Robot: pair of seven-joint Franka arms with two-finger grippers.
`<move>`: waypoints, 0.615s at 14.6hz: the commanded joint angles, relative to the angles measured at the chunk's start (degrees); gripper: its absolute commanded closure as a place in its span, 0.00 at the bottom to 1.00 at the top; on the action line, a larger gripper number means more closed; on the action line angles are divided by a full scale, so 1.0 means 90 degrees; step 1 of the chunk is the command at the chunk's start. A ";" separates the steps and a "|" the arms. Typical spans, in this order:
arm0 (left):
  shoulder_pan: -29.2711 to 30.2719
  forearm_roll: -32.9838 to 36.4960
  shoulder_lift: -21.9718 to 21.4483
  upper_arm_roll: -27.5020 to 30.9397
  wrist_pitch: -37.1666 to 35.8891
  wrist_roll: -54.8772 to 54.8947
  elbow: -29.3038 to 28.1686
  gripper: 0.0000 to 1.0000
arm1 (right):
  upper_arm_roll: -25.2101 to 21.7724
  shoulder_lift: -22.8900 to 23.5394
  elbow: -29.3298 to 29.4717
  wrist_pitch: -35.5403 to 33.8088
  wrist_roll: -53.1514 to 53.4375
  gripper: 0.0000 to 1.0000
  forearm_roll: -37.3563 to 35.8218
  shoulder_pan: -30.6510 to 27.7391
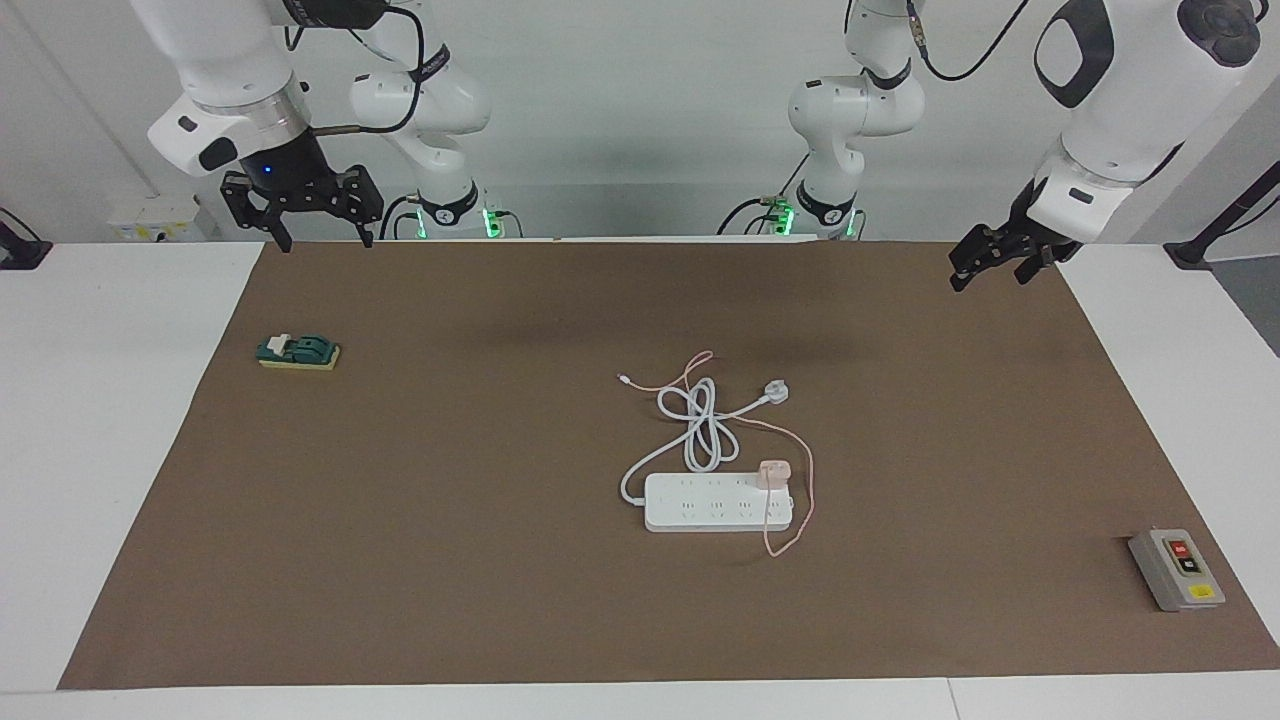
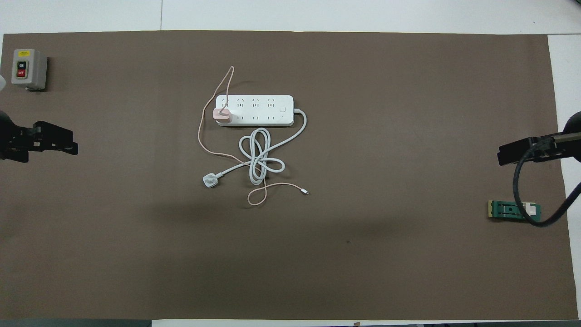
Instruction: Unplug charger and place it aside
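Observation:
The charger (image 1: 773, 474), a small pale-pink cube, sits plugged into the white power strip (image 1: 700, 505) at the strip's end toward the left arm. In the overhead view the charger (image 2: 222, 114) shows on the strip (image 2: 258, 106). Its thin pink cable (image 1: 806, 490) loops past the strip and runs toward the robots. My right gripper (image 1: 325, 240) hangs open and empty over the mat's edge near its base. My left gripper (image 1: 988, 280) hangs open and empty over the mat's edge at its own end. Both are well away from the charger.
The strip's thick white cord (image 1: 700, 430) lies coiled nearer the robots and ends in a round white plug (image 1: 776, 392). A grey switch box (image 1: 1177, 568) stands at the left arm's end. A green and yellow switch (image 1: 298, 352) lies at the right arm's end.

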 commanded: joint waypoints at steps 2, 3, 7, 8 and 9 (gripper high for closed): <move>0.0081 0.0030 -0.0087 -0.0029 0.0328 -0.0871 -0.0101 0.00 | 0.0035 -0.0161 -0.0131 -0.0069 0.0039 0.00 0.0098 -0.0051; 0.0013 0.0030 -0.0067 -0.0039 0.0416 -0.1417 -0.0149 0.00 | 0.0035 -0.0200 -0.0229 -0.0030 0.0088 0.00 0.0098 -0.0031; -0.0553 0.0030 0.0342 -0.0059 0.0709 -0.3965 -0.0082 0.00 | 0.0074 -0.0016 -0.0502 0.0418 0.1673 0.00 0.0847 0.0115; -0.0689 0.0020 0.0498 -0.0059 0.0826 -0.4619 -0.0072 0.00 | 0.0084 0.0063 -0.0629 0.0642 0.2328 0.00 0.1005 0.0251; -0.0778 0.0010 0.0616 -0.0069 0.1098 -0.5312 -0.0110 0.00 | 0.0084 0.0218 -0.0736 0.0934 0.3088 0.00 0.1142 0.0542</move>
